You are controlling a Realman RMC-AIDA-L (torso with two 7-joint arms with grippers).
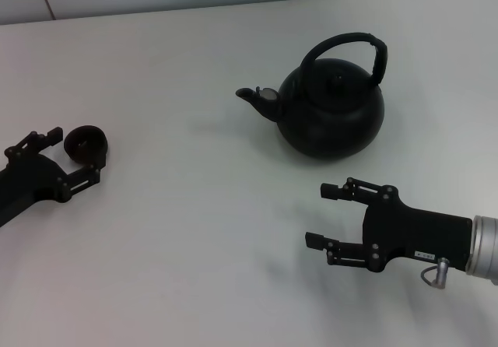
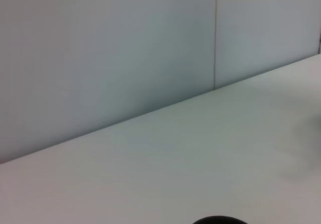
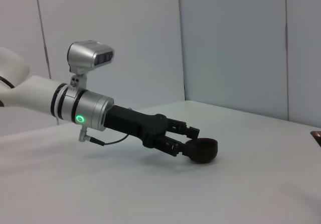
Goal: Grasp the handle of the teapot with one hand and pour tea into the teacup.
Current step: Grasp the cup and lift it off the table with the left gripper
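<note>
I see one teapot (image 1: 331, 110), one teacup (image 1: 84, 144) and my two grippers on the white table (image 1: 194, 230). My right gripper (image 1: 320, 216) hangs low over the table with its two fingers spread wide and nothing between them. The teapot stands upright beyond this gripper and slightly to its inner side, clearly apart from the fingertips. Its single arched handle (image 1: 354, 47) rises over the lid, with the thicker ribbed part on the side away from the spout (image 1: 253, 96). The spout points toward my left side.

My left gripper (image 1: 78, 154) is far across the table from the right one. Its fingers sit on either side of the teacup, close against its wall, and the right wrist view shows the cup (image 3: 200, 149) at the tips of that gripper (image 3: 188, 138). The cup rests on the table, well apart from the teapot.
</note>
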